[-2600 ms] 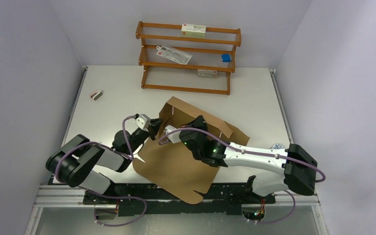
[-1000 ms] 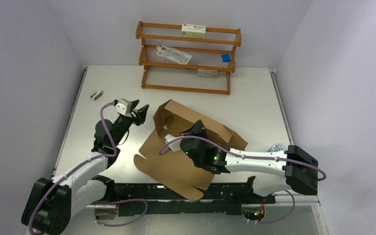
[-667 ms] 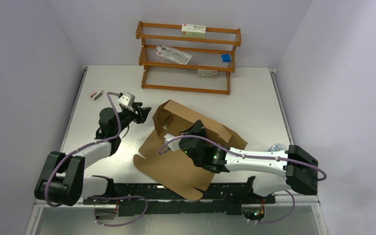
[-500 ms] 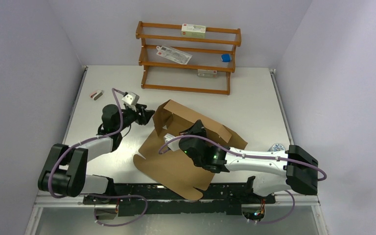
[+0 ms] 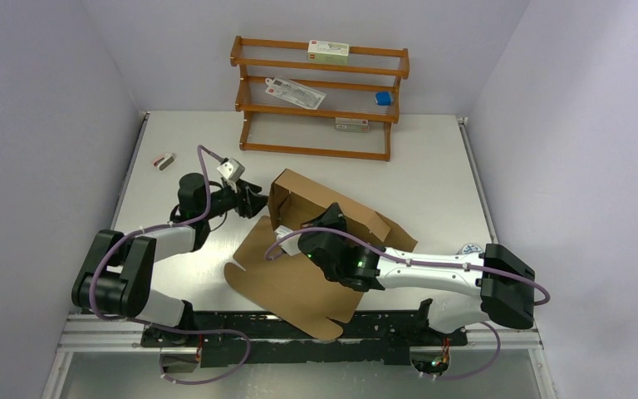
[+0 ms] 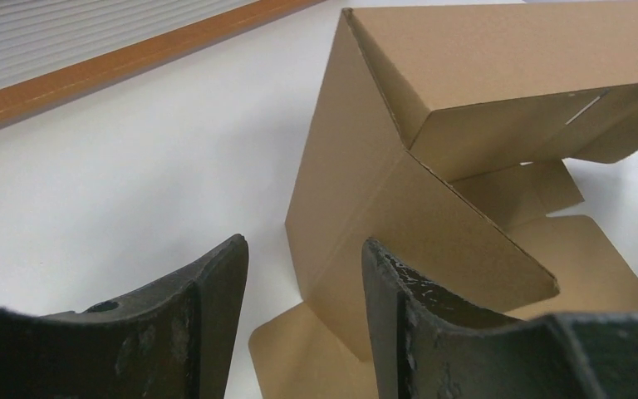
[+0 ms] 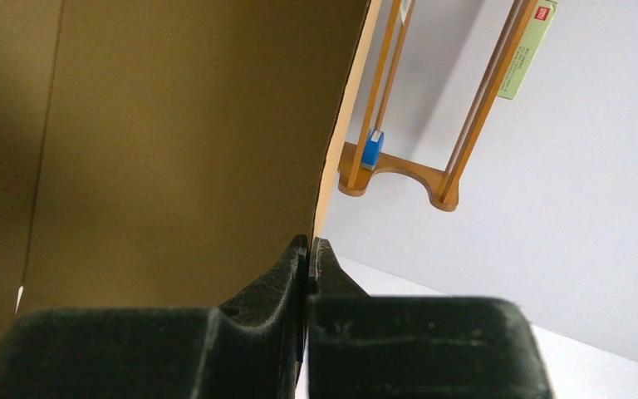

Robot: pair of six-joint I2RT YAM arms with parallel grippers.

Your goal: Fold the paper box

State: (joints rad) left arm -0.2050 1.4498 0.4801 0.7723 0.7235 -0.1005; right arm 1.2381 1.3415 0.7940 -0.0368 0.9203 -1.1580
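Left hand (image 5: 257,199) neared paper box (image 5: 295,287) — right wrist shows right hand (image 7: 309,242) pinching.

No legible text; print on white cartons (image 5: 328,51) in rack (image 5: 316,151) too small.

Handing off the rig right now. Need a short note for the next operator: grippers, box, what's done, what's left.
Left gripper: open, empty, just short of the upright left wall of the paper box.
Right gripper: shut, pinching the edge of an upright box panel.
Box: mid-table, in front of the wooden rack.
Done: some walls stand upright.
Left: the large panel lies flat toward the near edge, side flaps look untucked, box not closed.
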